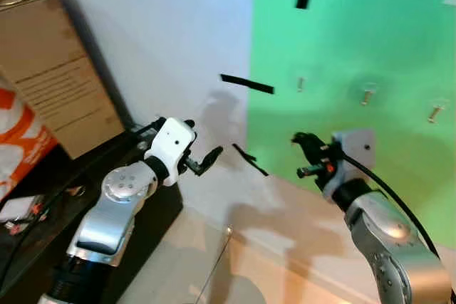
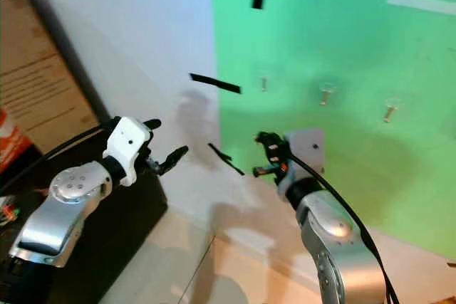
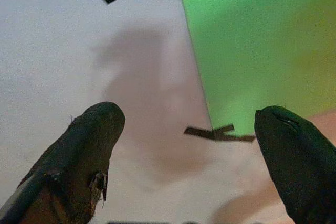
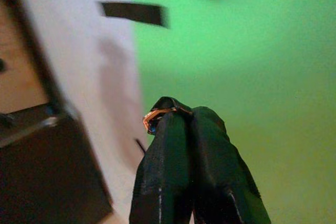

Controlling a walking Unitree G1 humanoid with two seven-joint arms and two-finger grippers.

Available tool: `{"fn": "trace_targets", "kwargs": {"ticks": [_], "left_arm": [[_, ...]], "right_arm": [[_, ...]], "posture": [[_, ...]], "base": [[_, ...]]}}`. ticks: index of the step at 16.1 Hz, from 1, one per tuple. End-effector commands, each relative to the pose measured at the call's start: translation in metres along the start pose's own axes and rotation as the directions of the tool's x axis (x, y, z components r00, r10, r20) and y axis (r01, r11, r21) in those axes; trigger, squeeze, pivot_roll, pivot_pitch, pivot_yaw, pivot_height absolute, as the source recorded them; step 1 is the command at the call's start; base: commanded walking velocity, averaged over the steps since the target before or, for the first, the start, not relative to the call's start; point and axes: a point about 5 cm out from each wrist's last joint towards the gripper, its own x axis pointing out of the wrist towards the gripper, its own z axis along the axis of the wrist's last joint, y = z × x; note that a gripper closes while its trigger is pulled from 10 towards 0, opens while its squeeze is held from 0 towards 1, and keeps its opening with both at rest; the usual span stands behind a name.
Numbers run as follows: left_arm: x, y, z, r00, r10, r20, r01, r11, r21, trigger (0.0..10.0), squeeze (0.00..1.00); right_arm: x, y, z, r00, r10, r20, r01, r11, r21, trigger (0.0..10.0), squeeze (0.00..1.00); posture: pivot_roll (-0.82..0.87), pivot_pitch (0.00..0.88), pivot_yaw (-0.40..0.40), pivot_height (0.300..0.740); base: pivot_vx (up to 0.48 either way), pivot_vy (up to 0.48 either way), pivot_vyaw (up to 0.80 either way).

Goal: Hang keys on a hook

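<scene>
Pinched between the shut fingers of the right pincer (image 4: 181, 116), only a sliver of orange key ring (image 4: 155, 115); keys themselves hidden. Three hooks (image 1: 367, 95) on the green sheet (image 1: 385, 40) small and blurred, shape unclear. Cardboard box (image 1: 53, 69) cut off at the picture's edge. Print on it too blurred to read.

cardboard box (image 1: 53, 69) print, too blurred
</scene>
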Motion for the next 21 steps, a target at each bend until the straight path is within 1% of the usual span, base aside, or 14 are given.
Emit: {"fn": "trace_targets", "kwargs": {"ticks": [1, 3, 4, 5, 6, 7, 8, 11, 17, 21], "left_arm": [[-0.003, 0.003, 0.006, 1.000, -0.018, 0.021, 0.017, 1.000, 0.026, 10.0, 0.00], [-0.003, 0.001, 0.009, 0.996, -0.081, 0.029, 0.080, 0.996, 0.029, 10.0, 0.00], [-0.004, -0.002, 0.012, 0.990, -0.136, 0.047, 0.136, 0.991, 0.012, 10.0, 0.00], [-0.004, -0.007, 0.018, 0.972, -0.224, 0.071, 0.224, 0.974, 0.003, 10.0, 0.00], [-0.004, -0.009, 0.019, 0.963, -0.258, 0.078, 0.258, 0.966, -0.001, 10.0, 0.00], [-0.006, -0.013, 0.025, 0.938, -0.330, 0.104, 0.334, 0.943, -0.014, 10.0, 0.00], [-0.007, -0.015, 0.027, 0.923, -0.369, 0.111, 0.373, 0.928, -0.011, 10.0, 0.00], [-0.006, -0.016, 0.028, 0.921, -0.372, 0.112, 0.376, 0.927, -0.011, 10.0, 0.00], [-0.008, -0.016, 0.027, 0.918, -0.381, 0.106, 0.385, 0.923, -0.012, 10.0, 0.00], [-0.009, -0.016, 0.027, 0.917, -0.385, 0.108, 0.388, 0.922, -0.011, 10.0, 0.00]], "right_arm": [[0.003, 0.004, 0.007, 0.999, 0.047, 0.016, -0.047, 0.999, -0.010, 10.0, 0.00], [0.011, 0.002, 0.015, 0.997, 0.070, 0.037, -0.070, 0.997, -0.022, 10.0, 0.00], [0.016, 0.000, 0.021, 0.996, 0.077, 0.046, -0.076, 0.997, -0.018, 10.0, 0.00], [0.022, -0.002, 0.028, 0.995, 0.083, 0.051, -0.082, 0.997, -0.015, 10.0, 0.00], [0.024, -0.003, 0.030, 0.995, 0.085, 0.052, -0.084, 0.996, -0.012, 10.0, 0.00], [0.028, -0.007, 0.034, 0.996, 0.074, 0.052, -0.074, 0.997, 0.002, 10.0, 0.00], [0.032, -0.012, 0.037, 0.997, 0.049, 0.057, -0.050, 0.998, 0.024, 10.0, 0.00], [0.037, -0.015, 0.044, 0.996, 0.042, 0.082, -0.045, 0.998, 0.039, 10.0, 0.00], [0.050, -0.013, 0.053, 0.993, 0.044, 0.109, -0.052, 0.996, 0.076, 10.0, 0.00], [0.054, -0.019, 0.055, 0.993, -0.005, 0.118, -0.008, 0.994, 0.109, 10.0, 0.00]], "posture": [[-0.08, 0.000, 0.039, 0.740], [-0.08, 0.000, 0.036, 0.740], [-0.08, 0.000, 0.028, 0.740], [-0.08, 0.000, 0.027, 0.740], [-0.07, 0.000, 0.022, 0.740], [-0.07, 0.000, 0.020, 0.740], [-0.07, 0.000, 0.013, 0.740], [-0.07, 0.000, 0.013, 0.740], [-0.06, 0.000, 0.007, 0.740], [-0.05, 0.000, 0.004, 0.740]], "base": [[0.000, 0.000, 0.00], [0.000, 0.000, 0.00], [0.000, 0.000, 0.00], [0.000, 0.000, 0.00], [0.000, 0.000, 0.00], [0.000, 0.000, 0.00], [0.000, 0.000, 0.00], [0.000, 0.000, 0.00], [0.000, 0.000, 0.00], [0.000, 0.000, 0.00]]}}
